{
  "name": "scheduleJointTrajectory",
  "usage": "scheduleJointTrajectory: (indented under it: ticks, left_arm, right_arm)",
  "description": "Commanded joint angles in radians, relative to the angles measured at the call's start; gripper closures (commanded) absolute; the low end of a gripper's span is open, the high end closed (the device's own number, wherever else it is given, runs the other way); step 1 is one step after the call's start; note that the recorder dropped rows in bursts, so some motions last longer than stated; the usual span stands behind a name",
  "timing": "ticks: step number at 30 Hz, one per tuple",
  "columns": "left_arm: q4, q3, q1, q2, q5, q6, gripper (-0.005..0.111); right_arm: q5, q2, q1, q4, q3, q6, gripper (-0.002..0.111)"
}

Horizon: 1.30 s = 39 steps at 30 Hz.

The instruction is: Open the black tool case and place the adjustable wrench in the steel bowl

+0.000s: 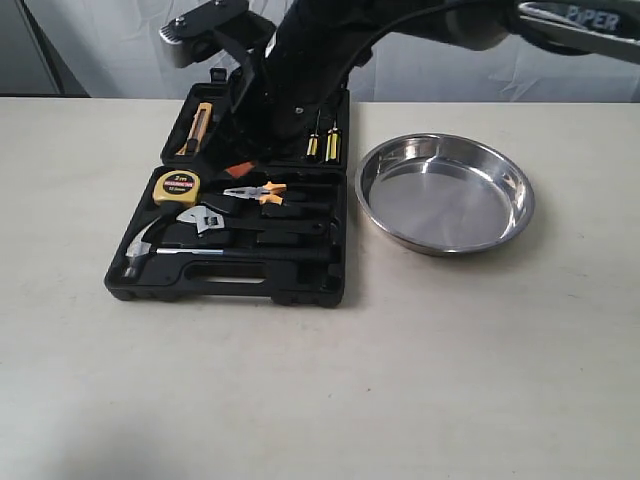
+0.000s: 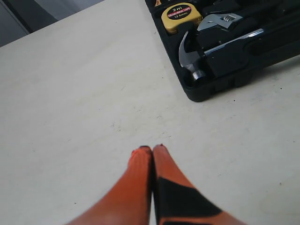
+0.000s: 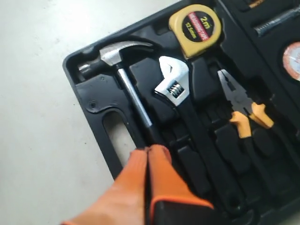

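The black tool case (image 1: pixel 230 293) lies open on the table, its lid folded back flat at the back. The adjustable wrench (image 1: pixel 250 225) rests in its slot between the pliers and the hammer, silver head to the left; it also shows in the right wrist view (image 3: pixel 174 85) and the left wrist view (image 2: pixel 220 21). To the right of the case sits the steel bowl (image 1: pixel 445 200), with nothing in it. My right gripper (image 3: pixel 150 149) hovers shut and holds nothing, above the hammer's handle near the case's carry handle; its orange tip (image 1: pixel 240 168) shows above the case. My left gripper (image 2: pixel 152 148) is shut over bare table, left of the case.
The case (image 3: pixel 91 98) also holds a hammer (image 1: pixel 150 250), orange-handled pliers (image 1: pixel 262 192) and a yellow tape measure (image 1: pixel 177 187). The lid carries screwdrivers (image 1: pixel 325 145) and a utility knife (image 1: pixel 200 125). The right arm reaches across over the lid.
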<state>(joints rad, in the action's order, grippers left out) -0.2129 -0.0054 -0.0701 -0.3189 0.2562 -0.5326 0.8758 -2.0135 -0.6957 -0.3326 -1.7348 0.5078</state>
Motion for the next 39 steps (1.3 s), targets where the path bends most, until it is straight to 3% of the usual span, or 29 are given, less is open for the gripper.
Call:
scheduleJointTrajectory:
  ticks: [1, 25, 39]
  left_arm:
    - [-0.003, 0.005, 0.004, 0.006, -0.016, -0.002, 0.107]
    - [-0.005, 0.005, 0.004, 0.006, -0.022, -0.002, 0.107]
    - [-0.007, 0.005, 0.004, 0.006, -0.022, -0.002, 0.107]
  right_arm:
    - [-0.001, -0.065, -0.027, -0.013, -0.057, 0.016, 0.109]
    - [-0.086, -0.451, -0.060, -0.036, -0.512, 0.004, 0.109]
    - [-0.299, -0.509, 0.017, 0.150, -0.565, -0.285, 0.109]
